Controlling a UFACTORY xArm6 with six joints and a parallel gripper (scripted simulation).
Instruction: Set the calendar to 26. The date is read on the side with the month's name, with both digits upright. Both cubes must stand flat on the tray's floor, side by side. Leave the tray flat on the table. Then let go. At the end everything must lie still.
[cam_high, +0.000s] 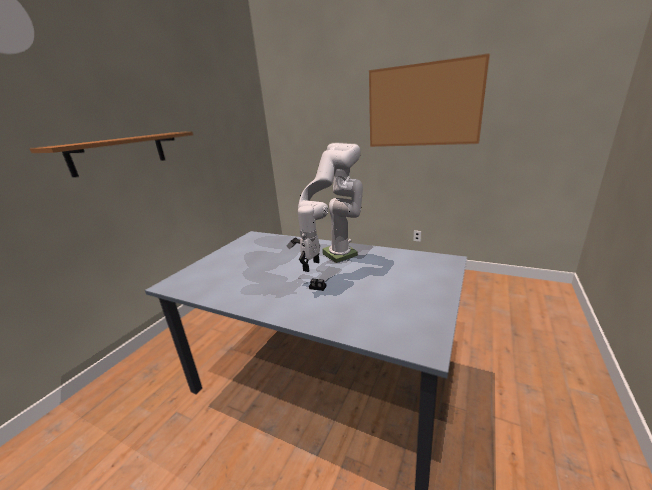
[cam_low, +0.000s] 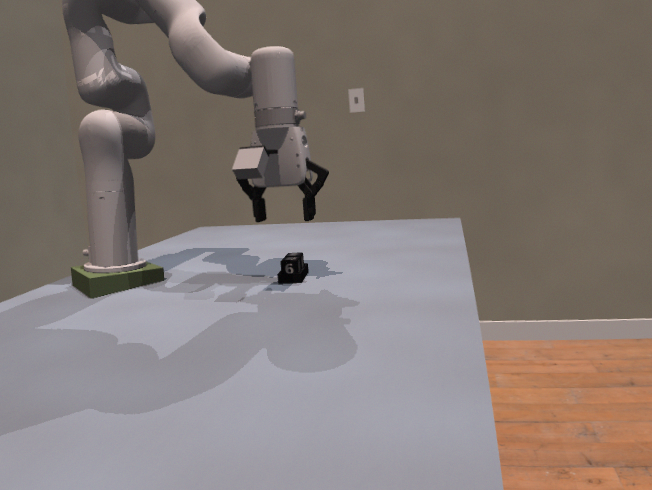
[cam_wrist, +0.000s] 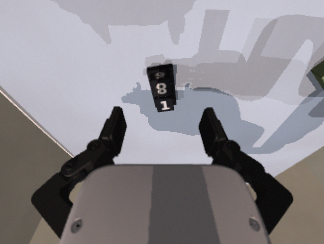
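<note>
The black tray (cam_high: 317, 288) (cam_low: 283, 279) stands on the table with dark cubes in it. An end face with a white 6 (cam_low: 289, 269) shows in the exterior view. The wrist view shows a white 8 (cam_wrist: 161, 88), a white 1 (cam_wrist: 165, 105) below it and a dim digit (cam_wrist: 159, 75) above. I cannot tell for sure which cube faces these are. The month's name and the date side cannot be read. My gripper (cam_high: 310, 265) (cam_low: 284, 217) (cam_wrist: 163, 116) is open and empty, pointing down, well above the tray. Its fingers touch nothing.
The grey-blue table (cam_high: 390, 316) (cam_low: 400, 368) (cam_wrist: 60, 60) carries the arm's green base (cam_high: 339, 255) (cam_low: 118, 279) behind the tray. The arm's shadows fall around the tray. The wall shelf (cam_high: 113, 141) and brown board (cam_high: 427, 102) are far away.
</note>
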